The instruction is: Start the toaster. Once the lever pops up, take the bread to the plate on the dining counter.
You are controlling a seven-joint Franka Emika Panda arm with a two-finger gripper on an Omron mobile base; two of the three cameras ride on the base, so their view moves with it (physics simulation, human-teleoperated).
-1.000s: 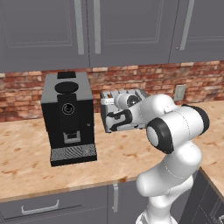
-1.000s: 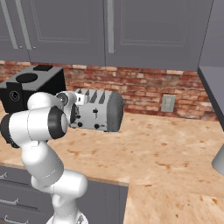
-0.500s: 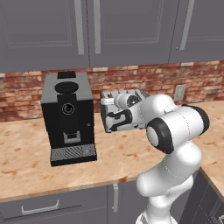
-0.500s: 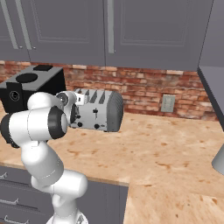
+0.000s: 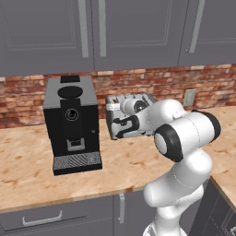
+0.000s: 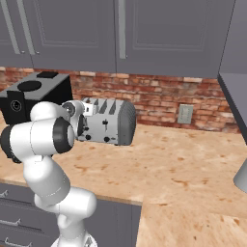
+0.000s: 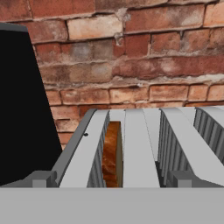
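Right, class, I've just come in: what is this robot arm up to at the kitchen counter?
The white robot arm has its gripper up against the front of the boxy silver-grey toaster, which stands on the wood-grain wall counter beside a tall black coffee machine. The gripper is open and holds nothing. A tan slice of bread sits down in the toaster's leftmost slot in the hand view.

Light: even and soft across all views, moderately bright, no clear single source.
Shadows: faint; none shows around the coffee machine (image 5: 71,124) on the counter (image 5: 27,175).
Glare: a mild sheen on the arm's white shells; the toaster (image 6: 108,121) shows gentle grey shading, no hot spots.
Sharpness: rendered, slightly soft; brick wall (image 7: 131,57) texture is coarse up close.
Dark areas: the toaster slots shade deep; the bread (image 7: 111,153) sits dim inside.
Distortion: none noticeable at the edges.
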